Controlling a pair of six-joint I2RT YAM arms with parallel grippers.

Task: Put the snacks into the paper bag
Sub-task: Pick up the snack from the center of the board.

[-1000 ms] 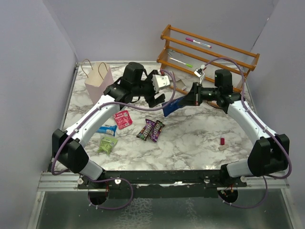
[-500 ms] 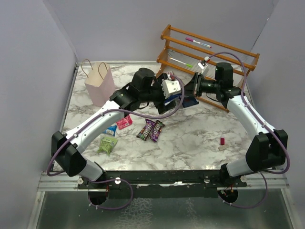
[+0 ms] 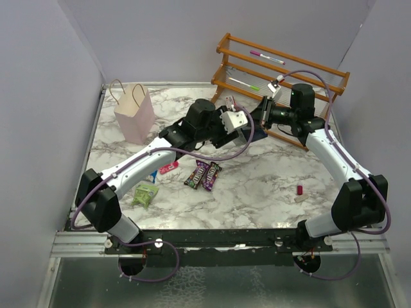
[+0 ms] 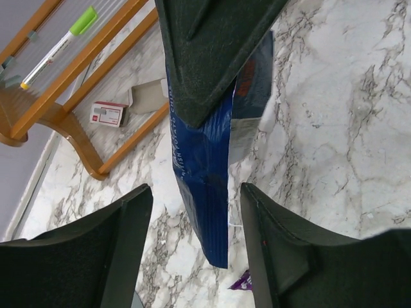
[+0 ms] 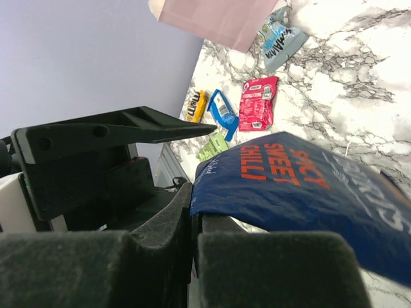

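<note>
My right gripper (image 5: 194,212) is shut on the edge of the big blue crisps bag (image 5: 308,192) and holds it above the table's middle. In the left wrist view the bag (image 4: 205,160) hangs between the fingers of my open left gripper (image 4: 196,192), which are apart from it on both sides. In the top view the two grippers meet, left (image 3: 243,128) and right (image 3: 257,122), and the bag is mostly hidden there. The pale pink paper bag (image 3: 135,115) stands at the back left. Dark candy bars (image 3: 203,174), a red packet (image 3: 168,167) and a green packet (image 3: 145,194) lie on the marble.
The orange wooden rack (image 3: 282,70) with markers stands at the back right, close behind the right gripper. A tiny red stub (image 3: 300,189) lies at the right. Blue-white (image 5: 221,109) and yellow (image 5: 196,106) packets lie near the red one. A small box (image 4: 107,113) lies under the rack.
My left arm has moved slightly right beside the right gripper, and its open fingers now straddle the blue bag. The right gripper raised the bag and drew it back slightly.
</note>
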